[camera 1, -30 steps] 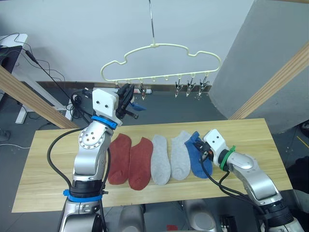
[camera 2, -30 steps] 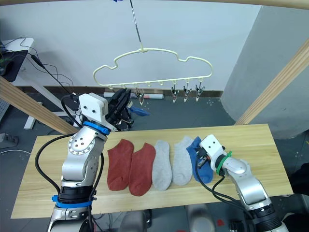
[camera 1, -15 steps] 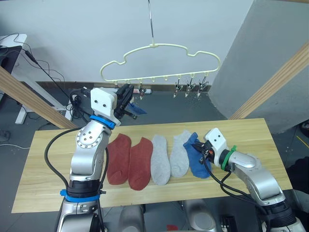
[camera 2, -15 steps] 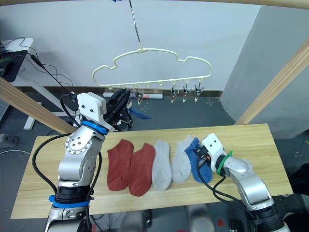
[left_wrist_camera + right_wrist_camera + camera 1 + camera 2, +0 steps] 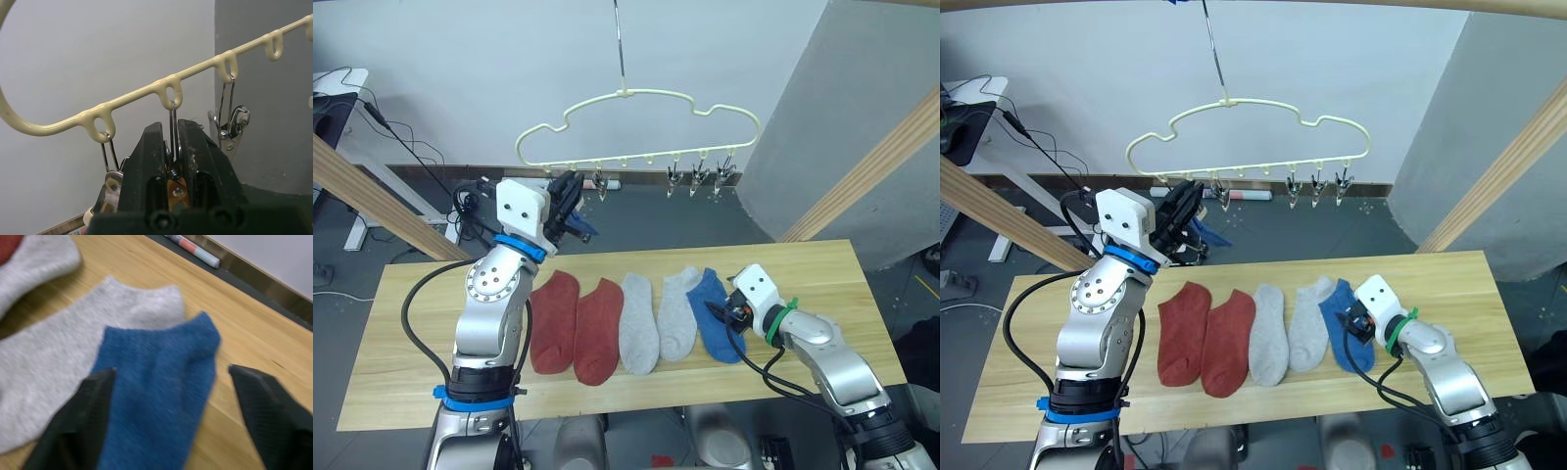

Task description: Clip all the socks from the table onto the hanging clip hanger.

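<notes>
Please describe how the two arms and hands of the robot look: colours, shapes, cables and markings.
Both arms are silver-grey metal with round joints and white box-shaped wrist housings. The left arm has blue rings at the wrist and lower down; the right arm has a green band. Black cables loop beside each. The left hand and right hand have black fingers.

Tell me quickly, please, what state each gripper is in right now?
Left gripper: shut on a clip of the clip hanger.
Right gripper: open over the blue sock, holding nothing.

No legible text or labels
</notes>
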Tool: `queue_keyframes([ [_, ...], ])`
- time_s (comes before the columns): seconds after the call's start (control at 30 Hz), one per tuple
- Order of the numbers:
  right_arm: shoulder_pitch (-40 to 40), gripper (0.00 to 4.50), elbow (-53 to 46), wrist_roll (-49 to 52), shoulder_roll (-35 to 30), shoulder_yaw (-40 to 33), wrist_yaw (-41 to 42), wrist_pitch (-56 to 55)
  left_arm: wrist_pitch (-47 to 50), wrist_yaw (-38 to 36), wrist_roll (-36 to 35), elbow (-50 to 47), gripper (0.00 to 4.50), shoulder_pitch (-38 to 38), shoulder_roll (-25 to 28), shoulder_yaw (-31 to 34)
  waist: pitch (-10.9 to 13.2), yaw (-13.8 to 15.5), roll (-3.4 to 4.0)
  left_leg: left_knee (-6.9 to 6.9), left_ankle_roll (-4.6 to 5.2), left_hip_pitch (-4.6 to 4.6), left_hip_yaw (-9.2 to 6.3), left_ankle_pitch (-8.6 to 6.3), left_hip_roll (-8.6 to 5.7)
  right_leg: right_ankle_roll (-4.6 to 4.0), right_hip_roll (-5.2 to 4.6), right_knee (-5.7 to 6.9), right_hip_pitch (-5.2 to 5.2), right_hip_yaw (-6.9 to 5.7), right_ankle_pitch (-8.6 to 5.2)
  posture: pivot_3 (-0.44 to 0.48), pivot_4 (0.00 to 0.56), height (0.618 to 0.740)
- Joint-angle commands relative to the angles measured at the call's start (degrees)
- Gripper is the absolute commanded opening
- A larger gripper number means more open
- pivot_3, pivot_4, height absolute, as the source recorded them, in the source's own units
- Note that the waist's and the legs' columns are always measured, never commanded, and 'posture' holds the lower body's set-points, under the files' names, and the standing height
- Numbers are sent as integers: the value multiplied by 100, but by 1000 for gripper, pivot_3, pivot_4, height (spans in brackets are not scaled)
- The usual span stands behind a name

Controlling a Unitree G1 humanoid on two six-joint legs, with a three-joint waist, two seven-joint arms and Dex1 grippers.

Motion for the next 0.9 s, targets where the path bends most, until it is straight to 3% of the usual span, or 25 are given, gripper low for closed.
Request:
queue_keyframes([
  [0.03,23,4340,159,-46,121,-124,-157,-90,-35,7,44,-95,100,80,14,1,0,0,0,0,0,0,0,0,0,0,0,0,0,0,0,-203,351,733],
  [0.33,-204,4340,662,90,561,-103,-169,149,-51,5,57,-86,100,94,21,-6,0,-1,0,0,0,0,0,0,0,-1,-1,0,0,1,1,-193,348,733],
  [0.43,-232,3817,722,89,615,-145,-221,343,-52,5,58,-90,100,100,25,-2,0,1,0,0,0,0,0,0,0,-1,0,1,0,0,1,-193,348,733],
  [0.8,-12,42,263,387,480,-287,108,312,-65,15,63,-123,100,170,43,19,0,1,0,0,0,0,0,0,0,-1,0,1,0,1,0,-190,347,733],
  [0.9,61,0,80,440,399,-381,167,267,-66,27,66,-129,100,183,47,28,0,2,0,1,0,0,0,0,0,-1,0,2,0,1,0,-189,348,733],
])
